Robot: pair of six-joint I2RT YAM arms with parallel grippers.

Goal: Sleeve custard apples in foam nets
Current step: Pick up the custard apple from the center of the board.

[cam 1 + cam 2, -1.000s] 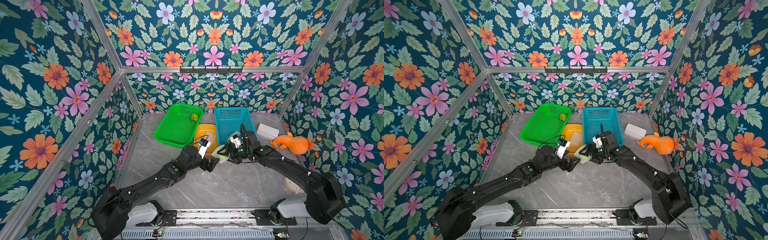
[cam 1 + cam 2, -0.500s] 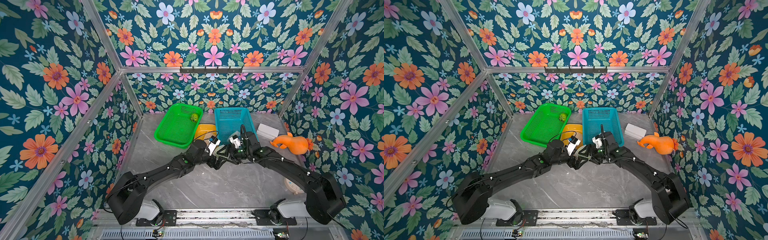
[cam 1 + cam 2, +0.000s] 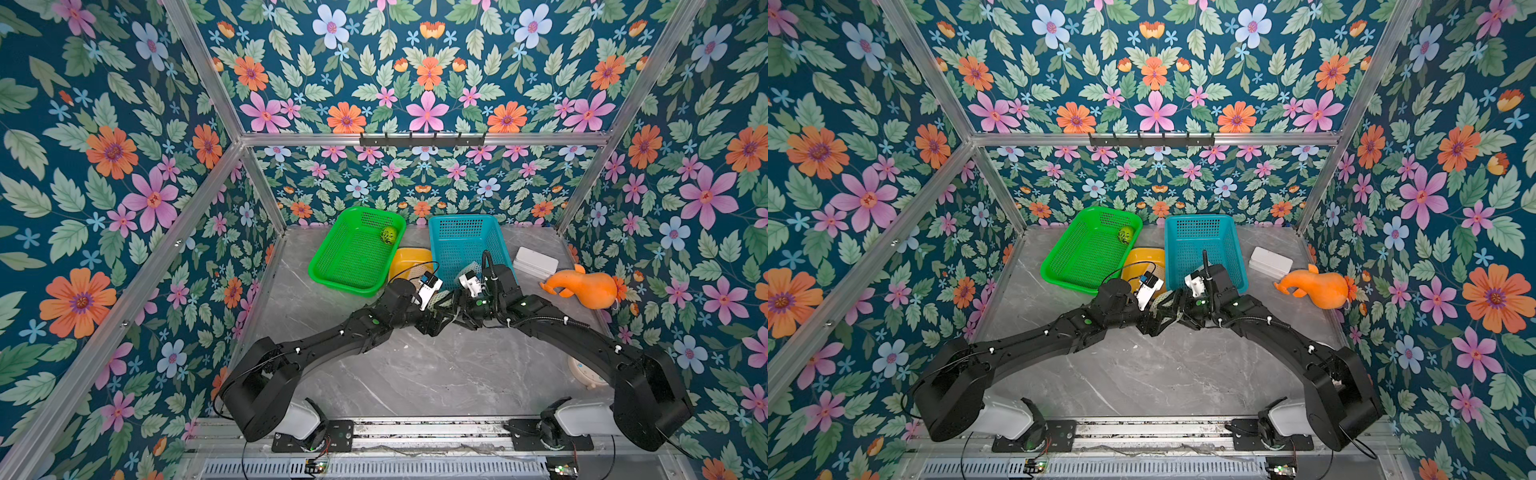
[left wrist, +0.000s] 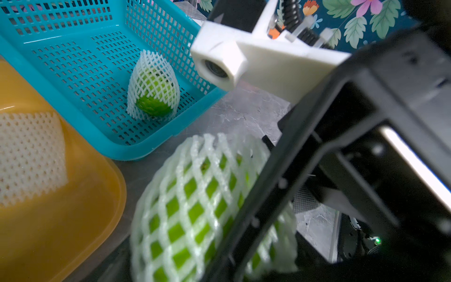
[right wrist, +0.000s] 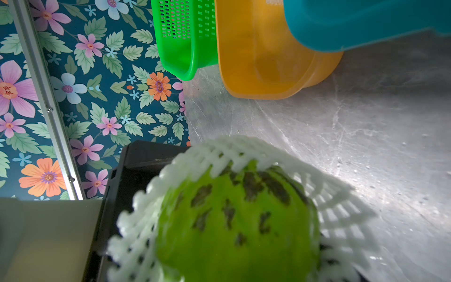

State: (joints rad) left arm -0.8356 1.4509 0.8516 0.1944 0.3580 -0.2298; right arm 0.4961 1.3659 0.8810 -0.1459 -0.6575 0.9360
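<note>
Custard apple (image 5: pixel 239 219), mostly inside its foam net (image 4: pixel 195 195), sits pinched in right gripper (image 3: pixel 457 311), just beside blue basket (image 3: pixel 461 226). Whether left gripper (image 3: pixel 437 319) grips, I cannot tell.

Glossy plastic teal basket (image 4: pixel 73 68), spongy foam net (image 4: pixel 207 144), smooth marbled tabletop (image 5: pixel 341 146)

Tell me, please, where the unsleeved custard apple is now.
In both top views the unsleeved custard apple lies in the green basket, in the far corner nearest the blue basket.
</note>
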